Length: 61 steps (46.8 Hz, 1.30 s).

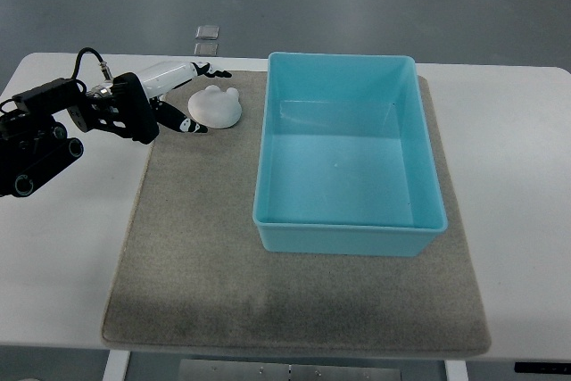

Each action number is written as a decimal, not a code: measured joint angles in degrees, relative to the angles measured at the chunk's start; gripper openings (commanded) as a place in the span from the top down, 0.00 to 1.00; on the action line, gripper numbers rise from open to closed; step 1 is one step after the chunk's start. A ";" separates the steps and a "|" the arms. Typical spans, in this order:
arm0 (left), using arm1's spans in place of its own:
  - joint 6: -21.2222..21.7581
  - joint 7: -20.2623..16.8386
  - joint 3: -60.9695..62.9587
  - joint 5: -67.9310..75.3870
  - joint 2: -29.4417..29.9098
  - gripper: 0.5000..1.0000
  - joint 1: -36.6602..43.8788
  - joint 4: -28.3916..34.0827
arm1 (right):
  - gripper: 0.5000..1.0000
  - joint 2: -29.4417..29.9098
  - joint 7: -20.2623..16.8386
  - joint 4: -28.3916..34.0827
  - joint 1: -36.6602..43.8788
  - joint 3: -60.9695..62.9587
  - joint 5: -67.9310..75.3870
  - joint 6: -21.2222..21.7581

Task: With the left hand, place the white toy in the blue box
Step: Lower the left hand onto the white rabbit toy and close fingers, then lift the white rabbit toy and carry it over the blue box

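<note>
The white toy [216,107], a rounded shape with small ears, lies on the grey mat [205,256] just left of the blue box [349,232]. My left hand [192,97] reaches in from the left edge and sits right beside the toy on its left. Its fingers [191,126] are spread around the toy's left side and hold nothing. One finger points past the toy's top, another lies at its lower left. The blue box is open at the top with nothing inside. The right arm does not show.
The mat lies on a white table [517,176]. Two small clear squares [206,39] sit on the floor beyond the table's far edge. The black arm links [36,144] occupy the table's left side.
</note>
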 measured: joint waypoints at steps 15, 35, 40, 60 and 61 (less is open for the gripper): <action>3.36 0.35 0.46 2.35 -2.53 0.40 -0.04 3.02 | 0.13 0.00 0.00 0.00 0.01 0.00 0.00 0.00; 4.17 0.29 3.42 2.40 -2.58 0.60 -0.83 3.08 | 0.13 0.00 0.00 0.00 0.01 0.00 0.03 0.00; 4.17 0.27 3.99 2.40 -2.60 0.77 -1.16 3.06 | 0.13 0.00 0.00 0.00 0.01 0.00 0.03 0.00; 4.18 0.25 3.16 1.43 -2.38 1.00 -1.74 2.94 | 0.13 0.00 0.00 0.00 0.01 0.00 0.02 0.00; 4.20 0.25 2.99 1.35 -2.29 1.00 -1.84 2.94 | 0.13 0.00 0.00 0.00 0.01 0.00 0.02 0.00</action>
